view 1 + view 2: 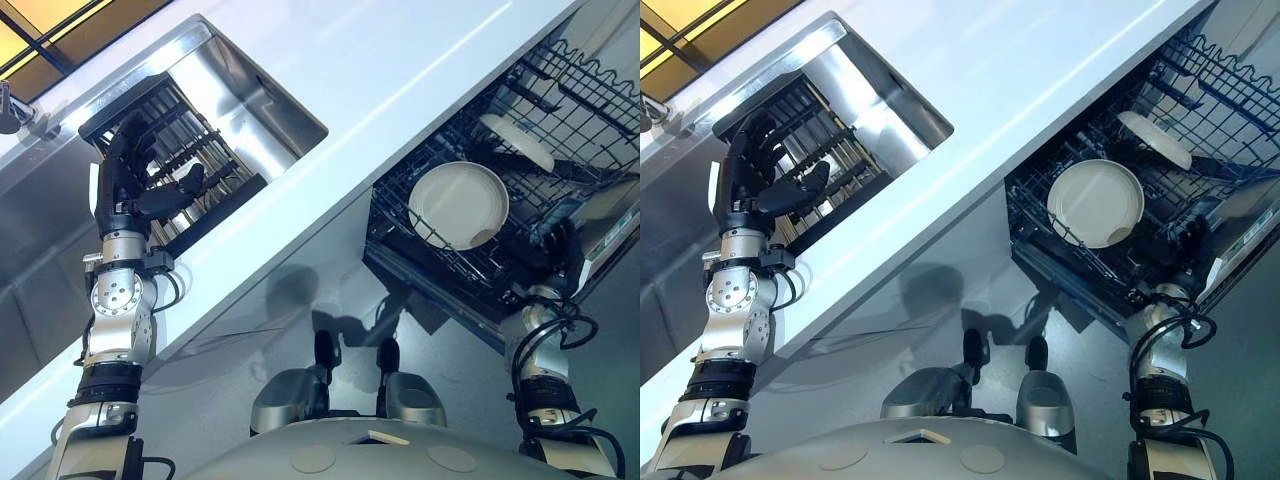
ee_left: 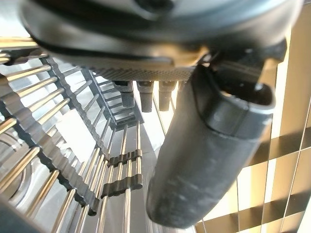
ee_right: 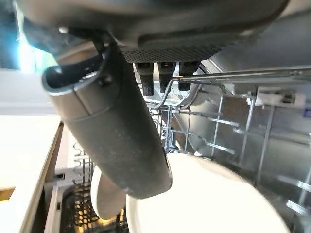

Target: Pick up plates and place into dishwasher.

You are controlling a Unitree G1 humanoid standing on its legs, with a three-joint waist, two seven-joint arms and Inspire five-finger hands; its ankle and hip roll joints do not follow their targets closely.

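A large cream plate (image 1: pixel 458 204) lies tilted in the pulled-out dishwasher rack (image 1: pixel 432 268), with a second pale plate (image 1: pixel 515 140) further back. In the right wrist view the large plate (image 3: pixel 209 194) lies just past my thumb (image 3: pixel 112 126). My right hand (image 1: pixel 567 250) is at the rack's near corner beside the large plate, fingers straight by a rack wire and holding nothing. Over the black wire dish rack (image 1: pixel 190 170) in the sink, my left hand (image 1: pixel 125 175) is open with its thumb spread. The rack bars (image 2: pixel 63 145) under it carry no plate.
A white counter (image 1: pixel 400 70) runs between the steel sink (image 1: pixel 265 100) and the dishwasher. The dishwasher rack's upright tines (image 3: pixel 214 131) crowd around the plates. A tap (image 1: pixel 10 110) stands at the sink's far left.
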